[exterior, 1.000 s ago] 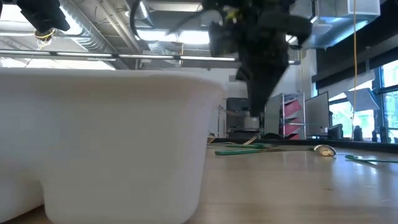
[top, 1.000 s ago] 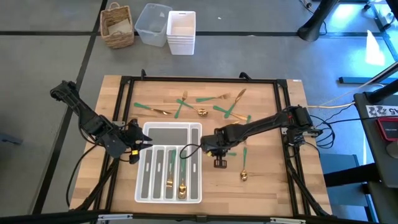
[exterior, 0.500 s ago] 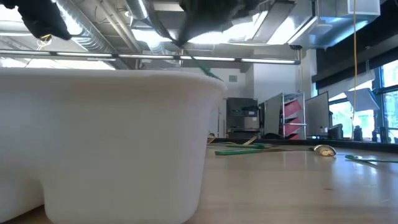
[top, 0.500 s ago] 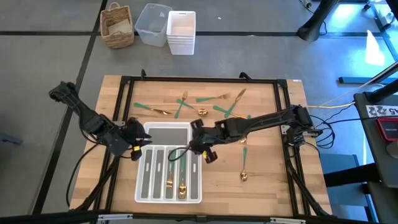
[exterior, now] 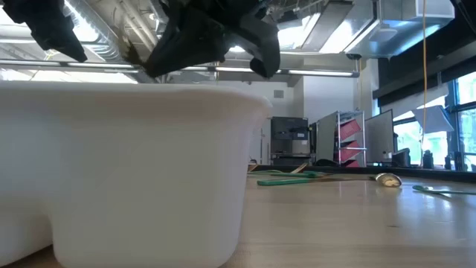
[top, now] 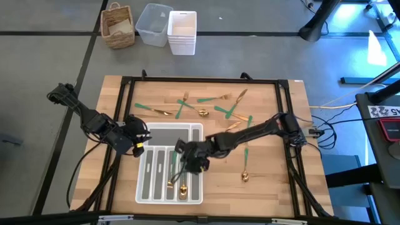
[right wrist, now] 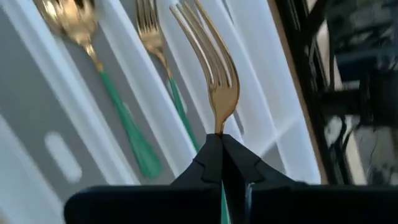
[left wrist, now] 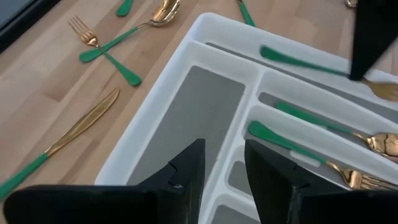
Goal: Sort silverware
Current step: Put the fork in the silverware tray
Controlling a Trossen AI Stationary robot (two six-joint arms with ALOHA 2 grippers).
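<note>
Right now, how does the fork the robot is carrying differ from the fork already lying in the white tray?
The gold-headed, green-handled carried fork is gripped in the shut right tool, raised above the white plastic tray; the matching resting fork lies flat and loose in a compartment. The carried fork shows its tines and handle; the resting fork shows its handle too. Both look identical.

The light is bright and even on the tabletop [top: 269, 181], with soft shadows. Ceiling lamps [exterior: 320, 26] glare in the low view. The near tray wall [exterior: 134, 171] there is out of focus.

We see the organizer tray [top: 145, 187] on the desk [top: 269, 181], a spoon [top: 183, 187] and fork [top: 169, 181] in neighbouring slots. Our right hand [top: 185, 167] hangs over it, our left hand [top: 139, 139] at its corner. Loose silverware [top: 203, 105] lies behind the tray.
</note>
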